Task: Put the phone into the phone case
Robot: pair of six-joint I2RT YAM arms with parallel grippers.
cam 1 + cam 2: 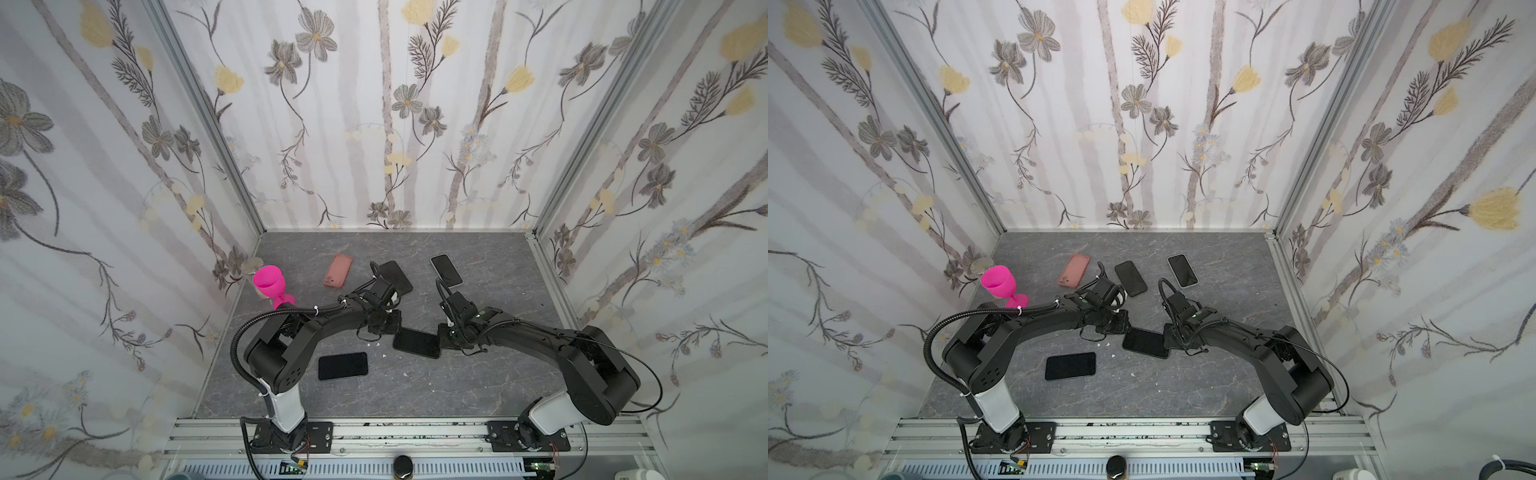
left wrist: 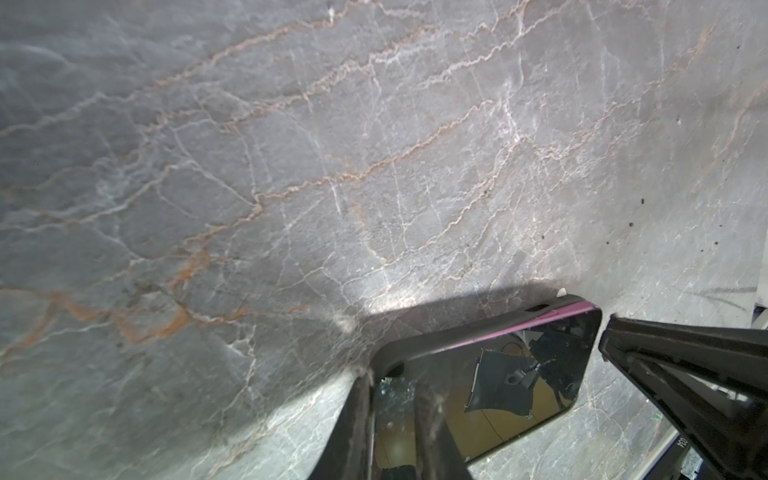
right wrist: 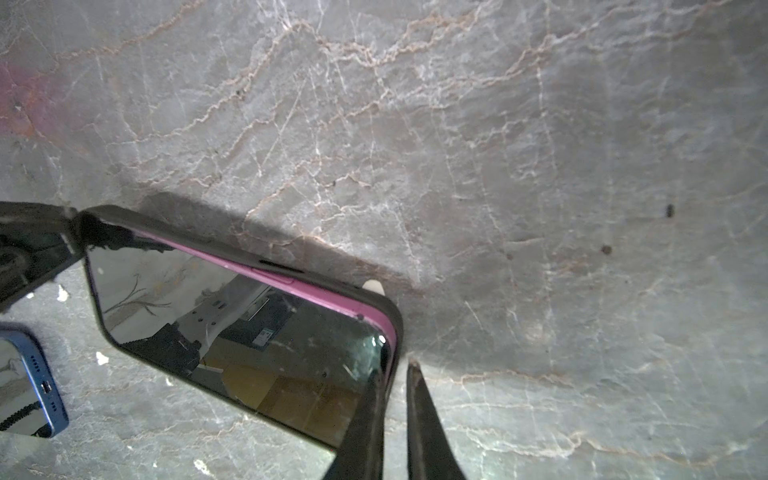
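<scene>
- The phone (image 1: 417,343) lies flat on the table (image 1: 374,390), screen up, between the two pincers; its long axis runs from one pincer to the other, with a short end at each
- The left pincer (image 2: 392,386) is nearly pressed together and pinches the case (image 3: 208,248) at its short end, one finger on the glass and the other outside the dark wall
- The right pincer (image 3: 395,368) pinches the opposite end through a narrow gap, one finger on the screen's corner and the other just outside the case's wall
- In both top views the phone reads as one dark slab, and the pincers' tips are hidden under their own wrists
- Only the wrist views show the phone's pink side standing above the case's dark rim along one long side
- In the right wrist view that pink strip runs along most of the side and round the corner by the right pincer; in the left wrist view it shows only toward the right pincer's end
- The left wrist view shows a speckled reflection on the glass beside the left pincer's fingers
- The right wrist view alone shows the port end of a blue phone (image 3: 39,370), near the left pincer and apart from the case
</scene>
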